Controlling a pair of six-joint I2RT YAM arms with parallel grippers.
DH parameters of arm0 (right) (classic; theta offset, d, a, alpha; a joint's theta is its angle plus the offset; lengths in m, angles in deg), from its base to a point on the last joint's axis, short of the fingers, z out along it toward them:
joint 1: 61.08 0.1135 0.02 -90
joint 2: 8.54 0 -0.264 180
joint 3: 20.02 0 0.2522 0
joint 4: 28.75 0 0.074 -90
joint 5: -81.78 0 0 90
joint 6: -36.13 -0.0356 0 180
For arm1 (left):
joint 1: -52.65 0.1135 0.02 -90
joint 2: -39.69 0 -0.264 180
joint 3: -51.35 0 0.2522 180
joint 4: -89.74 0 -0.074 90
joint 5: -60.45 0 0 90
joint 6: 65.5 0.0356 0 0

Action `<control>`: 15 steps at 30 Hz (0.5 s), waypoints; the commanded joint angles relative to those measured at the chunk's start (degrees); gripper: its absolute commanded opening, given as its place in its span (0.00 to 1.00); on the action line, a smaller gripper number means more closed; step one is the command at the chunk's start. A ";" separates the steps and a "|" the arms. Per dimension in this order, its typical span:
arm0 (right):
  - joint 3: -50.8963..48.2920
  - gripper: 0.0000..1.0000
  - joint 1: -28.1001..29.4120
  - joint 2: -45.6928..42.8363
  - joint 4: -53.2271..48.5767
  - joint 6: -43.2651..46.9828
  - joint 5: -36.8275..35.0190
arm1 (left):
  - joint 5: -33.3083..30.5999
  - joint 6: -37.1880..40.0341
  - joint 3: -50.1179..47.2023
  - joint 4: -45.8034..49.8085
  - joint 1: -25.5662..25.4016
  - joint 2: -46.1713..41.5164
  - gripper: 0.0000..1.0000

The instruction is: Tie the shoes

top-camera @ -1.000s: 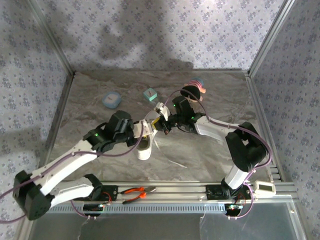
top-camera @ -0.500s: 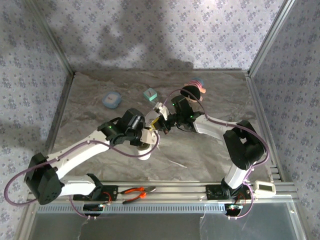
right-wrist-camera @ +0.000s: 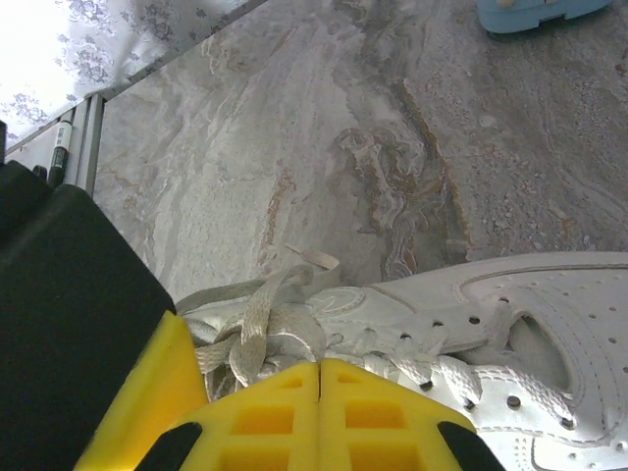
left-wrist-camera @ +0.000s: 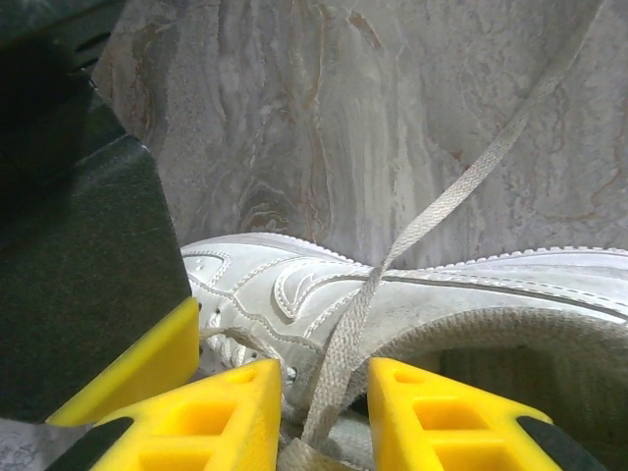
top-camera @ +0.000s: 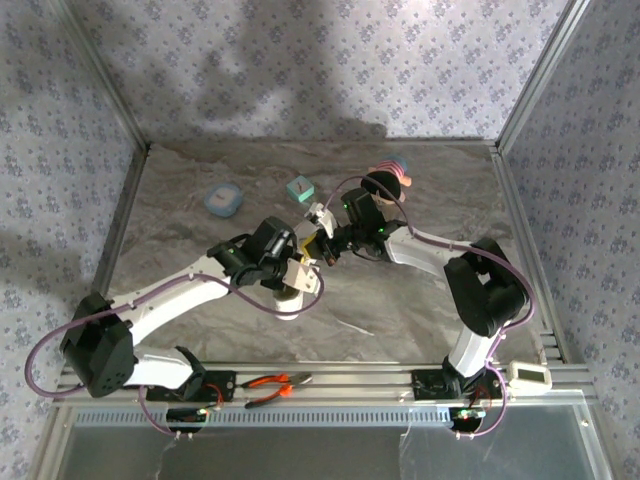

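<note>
The white sneaker (top-camera: 287, 305) lies in the middle of the grey tabletop (top-camera: 410, 305), between the two arms. The left tool (left-wrist-camera: 324, 381) is narrow, and one lace (left-wrist-camera: 432, 211) runs between its jaws. The right tool (right-wrist-camera: 319, 381) is fully closed, just over the bunched laces (right-wrist-camera: 255, 329).

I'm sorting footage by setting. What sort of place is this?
Probably a robot test cell, not a home: floral-print panels wall in a marble-look table, and a left arm and right arm are bolted to a metal rail.

Sneaker (left-wrist-camera: 285, 289) cut off at right edge; lace (left-wrist-camera: 461, 186) runs off top.
</note>
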 commanded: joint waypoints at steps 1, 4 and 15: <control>1.69 0.00 -0.40 1.13 -1.85 1.03 1.75 | -0.93 1.59 -1.57 -1.92 0.68 0.08 0.28; 1.78 0.00 -0.37 1.21 -2.12 1.12 1.84 | -0.93 1.75 -2.54 -2.34 0.91 0.07 0.25; 2.31 0.00 -0.55 1.48 -2.90 1.38 2.34 | -0.95 0.94 -4.01 -2.15 1.13 -0.99 0.01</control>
